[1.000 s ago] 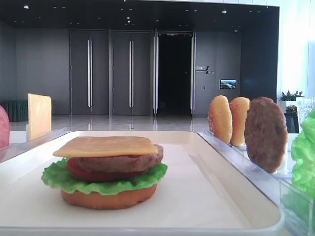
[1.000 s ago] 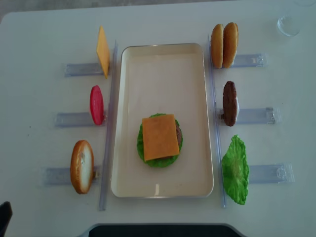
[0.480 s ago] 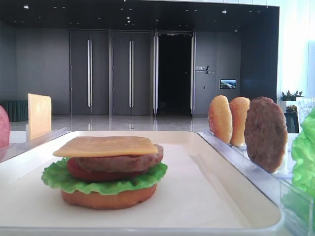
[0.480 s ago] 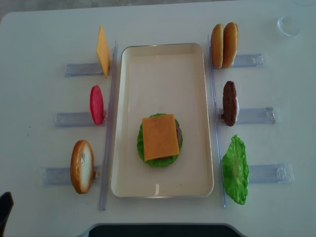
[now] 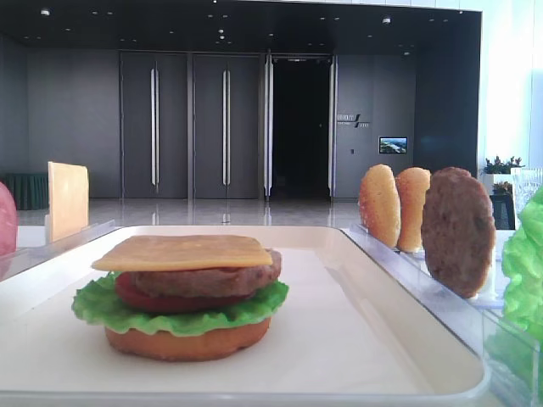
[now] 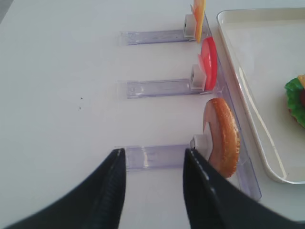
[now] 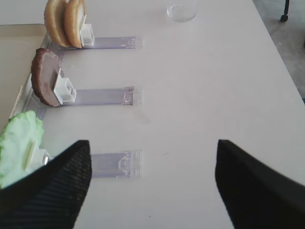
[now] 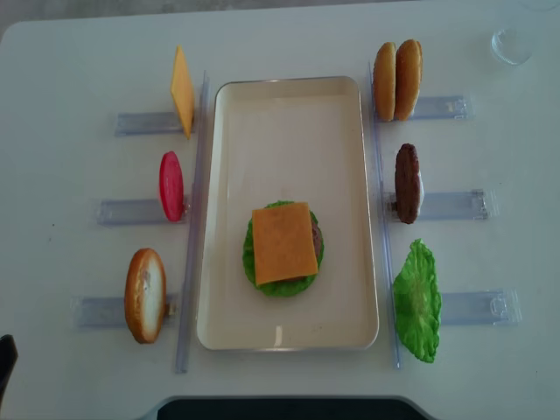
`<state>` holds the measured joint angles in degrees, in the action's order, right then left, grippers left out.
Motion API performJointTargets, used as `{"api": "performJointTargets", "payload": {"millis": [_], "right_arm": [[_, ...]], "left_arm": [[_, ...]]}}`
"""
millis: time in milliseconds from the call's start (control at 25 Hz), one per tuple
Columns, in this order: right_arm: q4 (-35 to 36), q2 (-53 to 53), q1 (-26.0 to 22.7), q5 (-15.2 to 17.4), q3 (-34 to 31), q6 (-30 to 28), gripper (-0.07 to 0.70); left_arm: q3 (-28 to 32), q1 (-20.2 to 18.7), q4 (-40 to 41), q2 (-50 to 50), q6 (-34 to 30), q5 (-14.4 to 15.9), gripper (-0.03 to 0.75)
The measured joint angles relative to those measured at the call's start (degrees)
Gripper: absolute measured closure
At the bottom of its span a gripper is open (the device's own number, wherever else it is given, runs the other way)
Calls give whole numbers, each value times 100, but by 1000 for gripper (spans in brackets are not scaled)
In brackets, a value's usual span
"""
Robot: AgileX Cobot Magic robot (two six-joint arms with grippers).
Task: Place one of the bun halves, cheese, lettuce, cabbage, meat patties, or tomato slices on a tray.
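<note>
Left wrist view: the left gripper jaws are seen parted, empty, beside the bun half; the bun could be toppled. Right gripper jaws: wide, empty.

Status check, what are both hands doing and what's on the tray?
Left hand and right hand open, empty. Cheese tops stack on tray. Bun half racked ahead of left hand. Nothing blocking.

The tray lies mid-table. In its near half sits a stack: bun at the bottom, then lettuce, tomato, patty, with cheese on top. Left of the tray stand, far to near, a cheese slice, a tomato slice, a bun half. Right of it stand two bun halves, a meat patty, a lettuce leaf
</note>
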<state>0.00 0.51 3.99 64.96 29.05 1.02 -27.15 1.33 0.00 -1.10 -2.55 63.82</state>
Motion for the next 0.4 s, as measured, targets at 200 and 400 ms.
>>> {"api": "performJointTargets", "payload": {"millis": [200, 400], "right_arm": [[0, 0, 0, 0, 0, 0, 117], [0, 0, 0, 0, 0, 0, 117]], "left_arm": [[0, 0, 0, 0, 0, 0, 457], [0, 0, 0, 0, 0, 0, 521]]}}
